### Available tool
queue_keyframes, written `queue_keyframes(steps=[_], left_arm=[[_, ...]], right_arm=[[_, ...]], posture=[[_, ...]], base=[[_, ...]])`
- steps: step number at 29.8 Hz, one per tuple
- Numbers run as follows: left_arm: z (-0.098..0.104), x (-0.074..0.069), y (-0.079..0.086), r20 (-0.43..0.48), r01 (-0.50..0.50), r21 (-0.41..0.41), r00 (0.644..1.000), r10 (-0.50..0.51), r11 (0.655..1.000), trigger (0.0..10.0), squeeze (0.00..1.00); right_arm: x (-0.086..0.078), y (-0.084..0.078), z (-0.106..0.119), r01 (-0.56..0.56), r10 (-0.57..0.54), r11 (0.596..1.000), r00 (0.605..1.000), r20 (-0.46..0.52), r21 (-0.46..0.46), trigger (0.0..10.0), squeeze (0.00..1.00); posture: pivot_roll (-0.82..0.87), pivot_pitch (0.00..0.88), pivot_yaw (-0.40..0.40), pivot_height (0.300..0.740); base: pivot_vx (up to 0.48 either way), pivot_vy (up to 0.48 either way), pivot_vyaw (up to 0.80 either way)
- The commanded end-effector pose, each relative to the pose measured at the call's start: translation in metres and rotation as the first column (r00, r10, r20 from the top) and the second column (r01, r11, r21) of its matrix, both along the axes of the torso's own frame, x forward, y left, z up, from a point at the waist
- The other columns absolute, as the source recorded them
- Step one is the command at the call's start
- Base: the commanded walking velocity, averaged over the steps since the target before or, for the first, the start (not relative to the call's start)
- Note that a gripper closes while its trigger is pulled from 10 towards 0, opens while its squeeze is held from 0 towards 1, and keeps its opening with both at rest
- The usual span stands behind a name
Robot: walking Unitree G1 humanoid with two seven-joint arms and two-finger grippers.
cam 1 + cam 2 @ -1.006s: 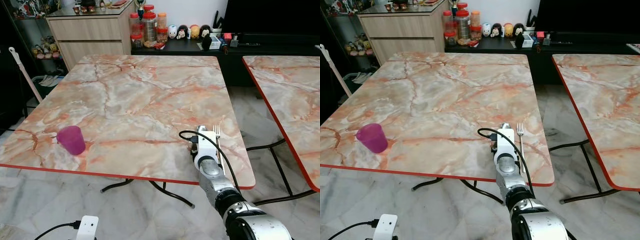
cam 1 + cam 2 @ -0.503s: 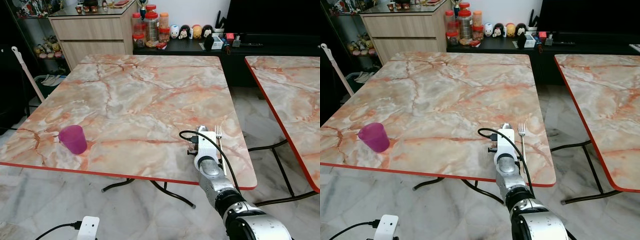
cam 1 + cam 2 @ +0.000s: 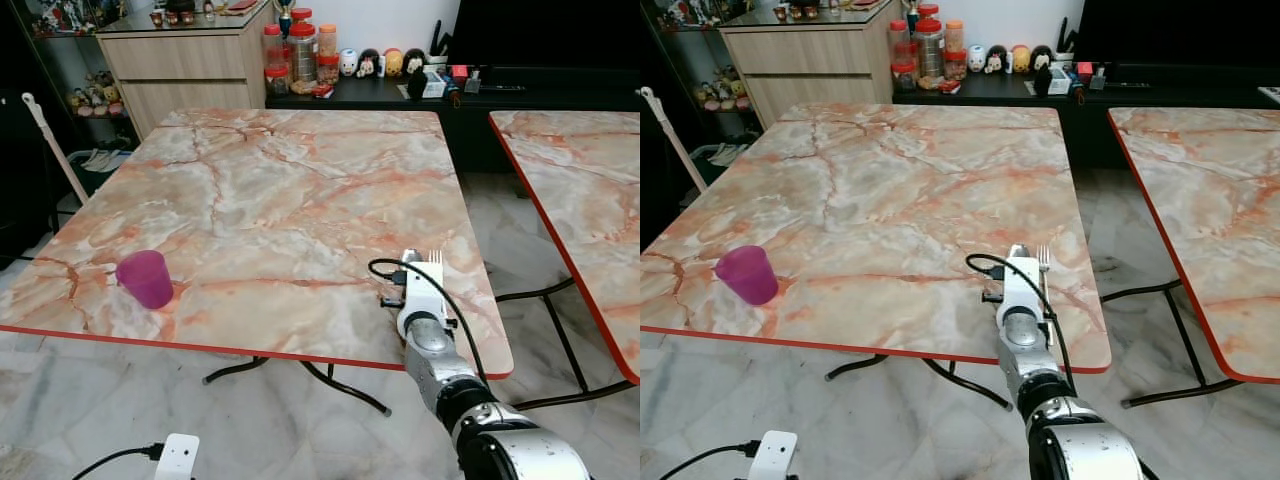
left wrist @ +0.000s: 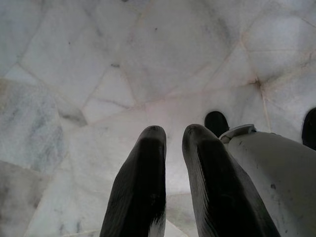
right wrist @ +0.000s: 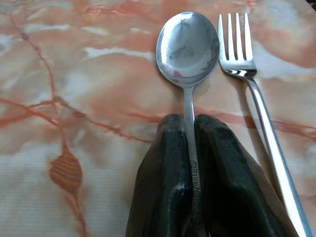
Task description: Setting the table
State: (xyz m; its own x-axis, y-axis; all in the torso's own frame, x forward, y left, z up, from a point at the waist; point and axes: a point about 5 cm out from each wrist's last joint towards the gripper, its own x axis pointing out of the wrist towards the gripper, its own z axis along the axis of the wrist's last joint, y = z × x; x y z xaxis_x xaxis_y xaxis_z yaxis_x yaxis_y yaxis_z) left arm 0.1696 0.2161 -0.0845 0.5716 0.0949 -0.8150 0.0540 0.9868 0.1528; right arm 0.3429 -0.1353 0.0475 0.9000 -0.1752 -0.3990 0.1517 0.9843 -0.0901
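A lived-in home dining area. Two marble-patterned tables (image 3: 280, 190) with red edges stand on a pale marble-tile floor (image 3: 90, 400). Behind them, a wooden sideboard (image 3: 180, 60) and a low dark cabinet (image 3: 400, 95) hold food jars (image 3: 300, 55) and a row of small cartoon figurines (image 3: 380, 62).

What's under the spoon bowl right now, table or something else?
Bare marble table lies around the spoon; directly beneath is covered. The right gripper pinches its handle, fork alongside.
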Motion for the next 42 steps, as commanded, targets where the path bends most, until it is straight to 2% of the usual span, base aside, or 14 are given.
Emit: queue_keyframes(steps=[1,2,3,5,10,17,22,30,42], left_arm=[[0.0,-0.001,0.0,-0.009,0.025,0.012,1.0,-0.025,1.0,10.0,0.0],[0.0,-0.001,0.0,-0.006,0.023,0.013,1.0,-0.023,1.0,10.0,0.0],[0.0,0.0,0.0,-0.005,0.022,0.014,1.0,-0.022,1.0,10.0,0.0],[0.0,0.0,0.0,0.0,0.014,0.014,1.0,-0.014,1.0,10.0,0.0],[0.0,0.002,-0.003,0.005,0.008,0.012,1.0,-0.008,1.0,10.0,0.0],[-0.001,0.001,-0.006,0.003,0.002,0.011,1.0,-0.002,1.0,10.0,0.0],[-0.001,0.0,-0.007,0.007,-0.005,0.014,1.0,0.005,1.0,10.0,0.0],[-0.001,-0.001,-0.006,0.004,-0.007,0.02,1.0,0.007,1.0,10.0,0.0],[-0.001,0.0,-0.006,0.007,-0.014,0.021,1.0,0.014,1.0,10.0,0.0]], right_arm=[[0.006,0.005,0.011,-0.02,0.02,1.0,0.996,0.087,0.002,0.0,0.0],[0.011,0.011,0.025,-0.052,0.051,0.999,0.982,0.182,0.005,2.4,0.0],[0.013,0.013,0.029,-0.063,0.06,0.998,0.975,0.214,0.008,2.4,0.0],[0.016,0.019,0.041,-0.1,0.096,0.995,0.952,0.29,-0.003,10.0,0.0],[0.018,0.034,0.057,-0.192,0.182,0.981,0.899,0.398,-0.015,10.0,0.0],[0.01,0.04,0.048,-0.23,0.216,0.973,0.891,0.399,-0.012,10.0,0.0],[0.007,0.041,0.044,-0.247,0.241,0.968,0.886,0.396,-0.034,10.0,0.0],[0.009,0.037,0.055,-0.244,0.225,0.97,0.857,0.464,-0.018,10.0,0.0],[0.01,0.041,0.062,-0.262,0.25,0.964,0.831,0.496,-0.048,10.0,0.0]], posture=[[0.05,0.0,0.044,0.74],[0.05,0.0,0.043,0.74],[0.05,0.0,0.043,0.74],[0.05,0.0,0.042,0.74],[0.04,0.0,0.037,0.74],[0.04,0.0,0.028,0.74],[0.04,0.0,0.02,0.74],[0.04,0.0,0.019,0.74],[0.04,0.0,0.016,0.74]], base=[[0.0,0.0,0.0],[0.0,0.0,0.0],[0.0,0.0,0.0],[0.0,0.0,0.0],[0.0,0.0,0.0],[0.0,0.0,0.0],[0.0,-0.453,0.0],[0.0,-0.48,0.0],[0.0,-0.48,0.0]])
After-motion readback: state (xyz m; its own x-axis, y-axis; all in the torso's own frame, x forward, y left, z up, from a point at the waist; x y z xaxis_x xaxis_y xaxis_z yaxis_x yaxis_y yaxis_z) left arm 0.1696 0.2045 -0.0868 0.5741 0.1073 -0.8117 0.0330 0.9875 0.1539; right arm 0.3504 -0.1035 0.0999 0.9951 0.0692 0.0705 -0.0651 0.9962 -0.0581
